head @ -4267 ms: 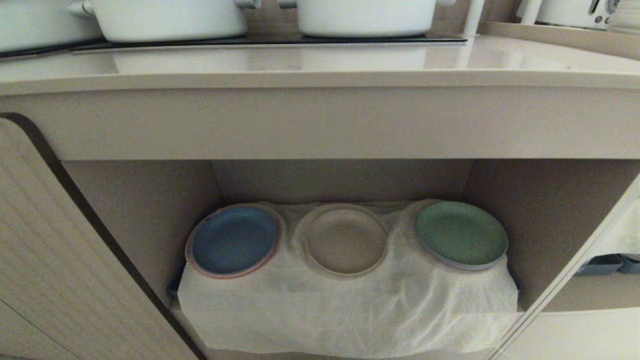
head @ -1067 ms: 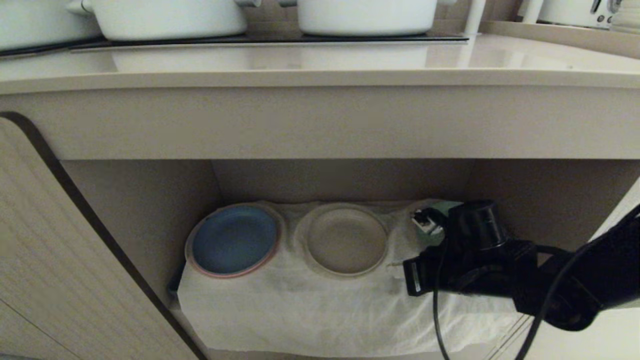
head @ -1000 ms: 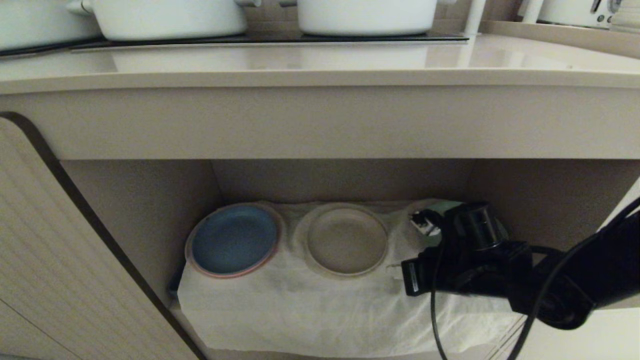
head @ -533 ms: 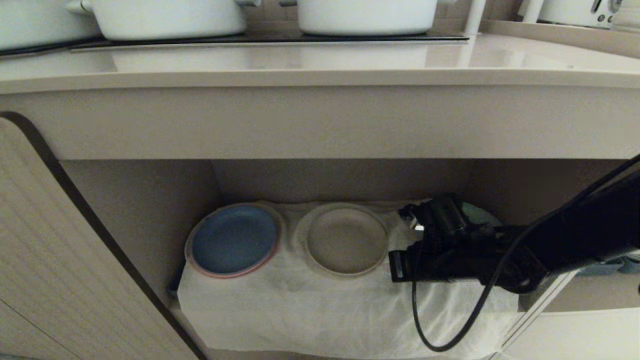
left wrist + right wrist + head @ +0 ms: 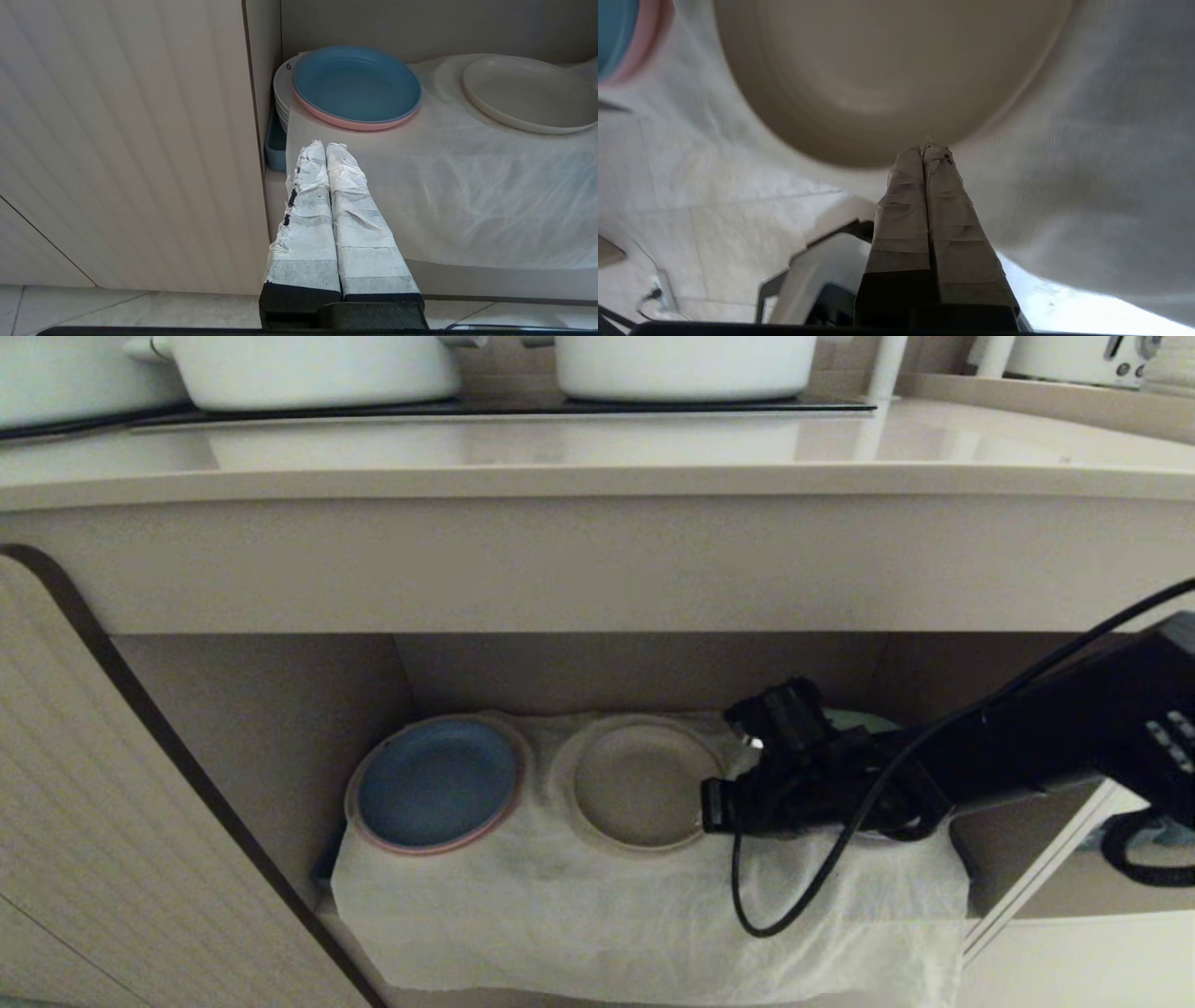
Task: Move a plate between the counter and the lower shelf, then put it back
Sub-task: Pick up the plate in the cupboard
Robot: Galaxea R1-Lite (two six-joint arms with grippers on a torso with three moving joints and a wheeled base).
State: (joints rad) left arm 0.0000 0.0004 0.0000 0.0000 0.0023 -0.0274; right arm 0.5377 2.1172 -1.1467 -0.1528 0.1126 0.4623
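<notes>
The plate (image 5: 635, 784) is small, round and beige, and lies in the middle of the lower shelf (image 5: 280, 728) on wrinkled white cloth (image 5: 616, 915). It also shows in the left wrist view (image 5: 528, 93). My right arm (image 5: 943, 765) reaches into the shelf from the right. Its taped right gripper (image 5: 925, 148) is shut and empty, with its tips at the rim of the plate (image 5: 887, 70). My left gripper (image 5: 325, 147) is shut and empty, low at the shelf's front left corner. The counter (image 5: 597, 457) runs above the shelf.
A blue plate (image 5: 437, 784) on a pink one lies left of the beige plate. A green plate (image 5: 854, 719) is mostly hidden behind my right arm. White pots (image 5: 308, 369) stand on the black hob. A closed ribbed cabinet door (image 5: 112, 803) stands at the left. A black cable (image 5: 761, 915) loops over the cloth.
My right arm has come in from the right, crossed over the green plate and moved left until its shut fingers reach the beige plate's rim. The plates have not moved.
</notes>
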